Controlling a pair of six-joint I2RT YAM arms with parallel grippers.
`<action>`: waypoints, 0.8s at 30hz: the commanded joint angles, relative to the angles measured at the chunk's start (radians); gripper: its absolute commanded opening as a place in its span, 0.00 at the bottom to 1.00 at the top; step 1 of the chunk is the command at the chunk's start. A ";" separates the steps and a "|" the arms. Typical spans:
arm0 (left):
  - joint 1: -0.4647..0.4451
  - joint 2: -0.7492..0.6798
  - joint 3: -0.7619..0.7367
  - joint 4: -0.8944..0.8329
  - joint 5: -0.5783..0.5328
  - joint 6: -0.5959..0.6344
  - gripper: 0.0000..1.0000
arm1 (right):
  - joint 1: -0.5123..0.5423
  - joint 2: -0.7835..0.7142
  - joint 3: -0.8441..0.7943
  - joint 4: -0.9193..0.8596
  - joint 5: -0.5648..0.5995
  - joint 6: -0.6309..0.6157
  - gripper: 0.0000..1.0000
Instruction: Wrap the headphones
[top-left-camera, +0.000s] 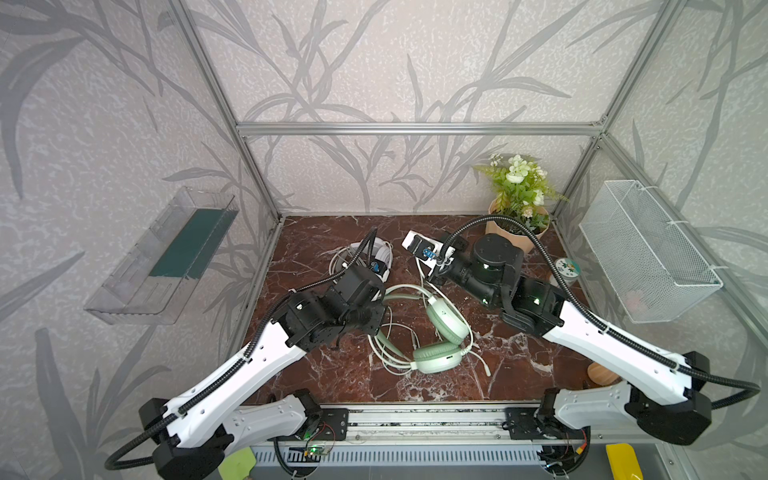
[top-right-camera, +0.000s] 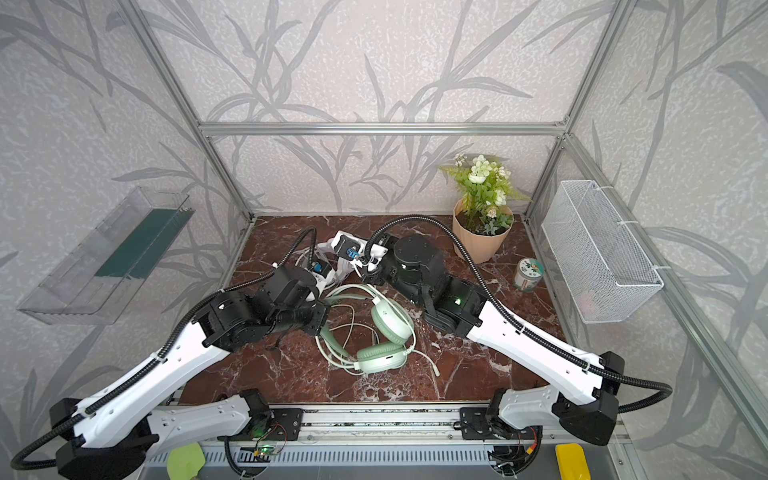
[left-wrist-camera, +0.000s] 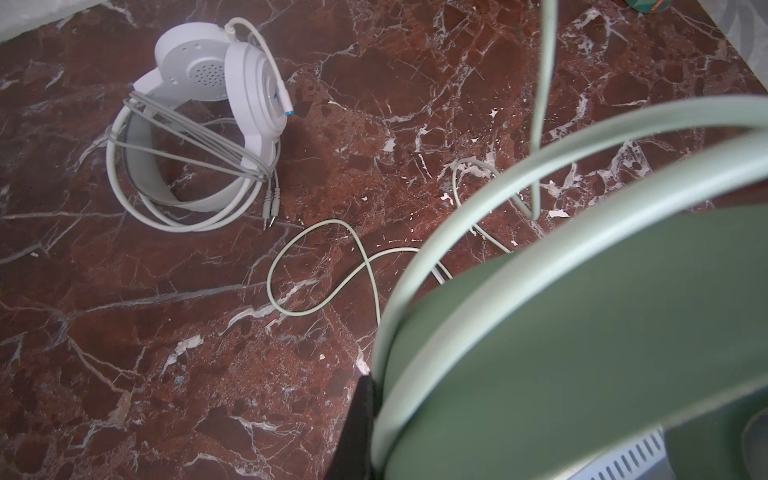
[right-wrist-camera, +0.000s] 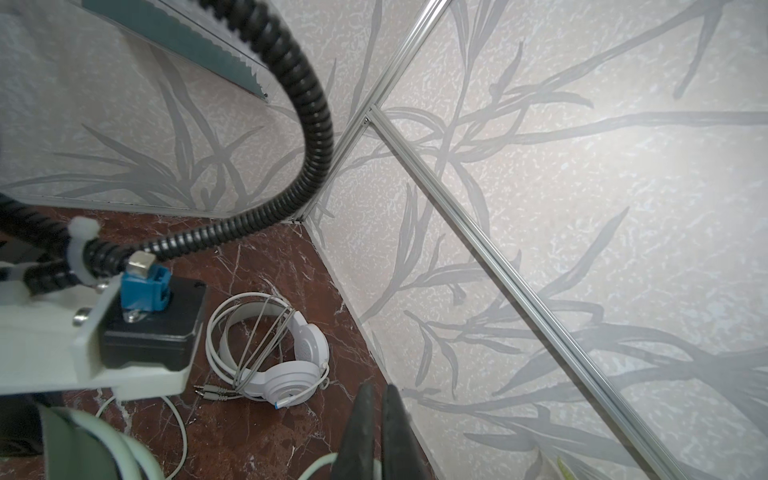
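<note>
The mint green headphones (top-left-camera: 444, 320) are held up above mid-table in both top views, their thin cable (left-wrist-camera: 324, 266) looping loosely on the marble. My left gripper (left-wrist-camera: 376, 386) is shut on their headband (left-wrist-camera: 540, 137), which fills the left wrist view; only one dark finger shows. My right gripper (right-wrist-camera: 380, 390) is shut on the mint cable (right-wrist-camera: 320, 463), held above the table behind the headset. The white headphones (left-wrist-camera: 208, 75) sit at the back left with their cable wound around the band, partly hidden by my left arm in a top view (top-left-camera: 384, 249).
A potted plant (top-left-camera: 515, 232) stands at the back right, with a small tin (top-left-camera: 567, 270) beside it. A wire basket (top-left-camera: 648, 249) hangs on the right wall, a clear shelf (top-left-camera: 166, 257) on the left. A wooden piece (top-left-camera: 602, 374) lies near my right arm.
</note>
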 joint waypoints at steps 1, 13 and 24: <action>-0.008 -0.009 0.028 0.049 0.041 -0.052 0.00 | 0.006 0.005 0.024 0.053 0.028 0.024 0.00; -0.124 -0.022 0.054 0.094 0.110 -0.008 0.00 | -0.036 0.159 0.141 -0.038 0.078 0.007 0.14; -0.127 -0.070 0.087 0.082 0.124 -0.030 0.00 | -0.066 0.159 0.146 -0.131 0.089 0.070 0.50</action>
